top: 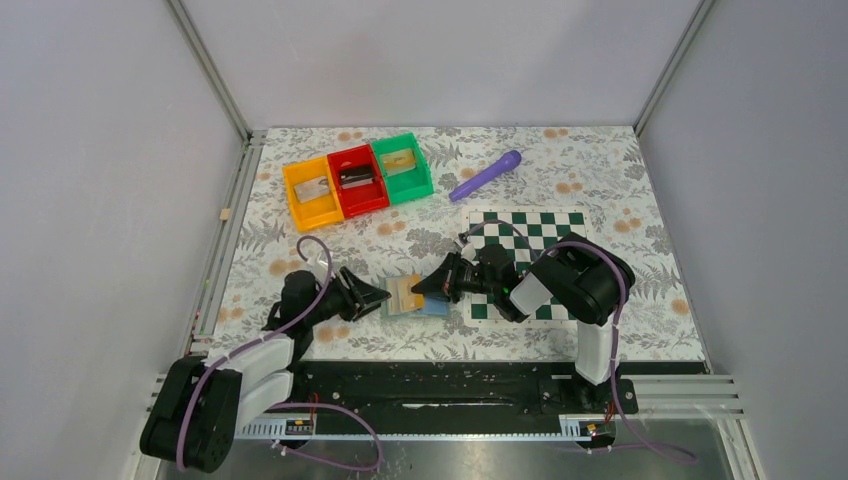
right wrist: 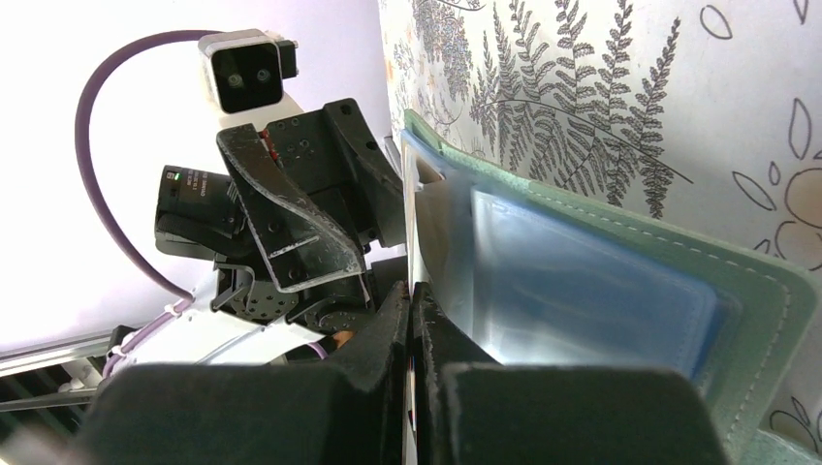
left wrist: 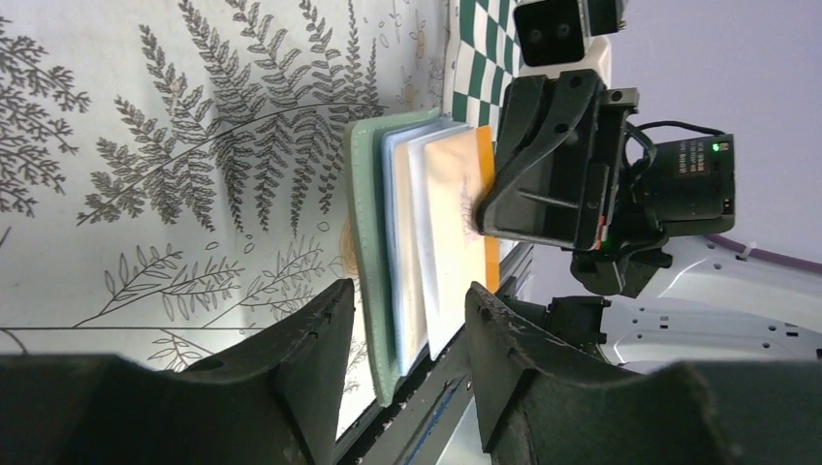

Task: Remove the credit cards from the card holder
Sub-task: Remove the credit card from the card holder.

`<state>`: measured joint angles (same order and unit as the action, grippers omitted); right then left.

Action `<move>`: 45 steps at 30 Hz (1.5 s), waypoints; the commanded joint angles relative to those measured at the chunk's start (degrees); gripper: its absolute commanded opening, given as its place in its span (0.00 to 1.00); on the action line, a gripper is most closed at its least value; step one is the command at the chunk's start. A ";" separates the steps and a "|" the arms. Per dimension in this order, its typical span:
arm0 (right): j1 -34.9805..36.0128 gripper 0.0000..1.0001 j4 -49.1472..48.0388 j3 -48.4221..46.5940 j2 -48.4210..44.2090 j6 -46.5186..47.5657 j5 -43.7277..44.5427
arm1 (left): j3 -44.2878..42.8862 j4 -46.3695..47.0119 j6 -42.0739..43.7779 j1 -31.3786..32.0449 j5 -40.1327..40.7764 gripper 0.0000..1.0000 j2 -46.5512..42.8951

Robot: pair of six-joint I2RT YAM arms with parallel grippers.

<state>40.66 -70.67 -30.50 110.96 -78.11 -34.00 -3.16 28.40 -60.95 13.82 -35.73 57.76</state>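
The card holder (left wrist: 366,223) lies open on the table (top: 620,190), near its front edge and just left of the chessboard (top: 540,232), squarely between your two arms. That spot suits you: each claw can reach it from its own side, low and nearly flat to the surface.

Your right claw (right wrist: 410,325) has its fingers pressed together. They appear to pinch the right edge of the top credit card (left wrist: 451,208), the tan one lying on the pale blue leaves. Gripping at the edge makes sense, since a card this thin offers nothing else to hold. A pull to the right should slide it out of its pocket.

Your left claw (left wrist: 407,339) stands spread, its fingers on either side of the holder's left end without clamping it. I judge it is there to brace the holder. Unless it presses down or closes, the whole holder may drag along with the card. An orange edge shows on the tan card, its bare part sticking out of the frosted pocket.
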 commanded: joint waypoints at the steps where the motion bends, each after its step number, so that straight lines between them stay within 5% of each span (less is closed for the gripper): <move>1: 0.38 0.00 -2.48 -0.30 -0.08 0.76 0.68 | 0.29 2.65 -0.26 0.27 0.62 0.46 -3.09; 10: 1.45 0.00 0.24 -1.57 1.89 3.16 2.16 | -4.72 -20.10 5.04 2.07 10.53 0.45 -15.20; 27: 2.87 0.00 -2.88 -2.65 2.65 0.84 2.55 | 0.17 4.38 -1.05 3.03 3.49 0.45 -1.09; 45: 3.07 0.00 -5.58 -2.92 3.56 -1.11 2.04 | -0.59 5.05 -0.16 4.37 4.23 0.39 1.04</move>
<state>43.03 -71.55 -32.05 114.39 -78.54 -32.03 -3.18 29.65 -61.52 17.80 -30.28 58.92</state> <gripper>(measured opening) 0.021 0.381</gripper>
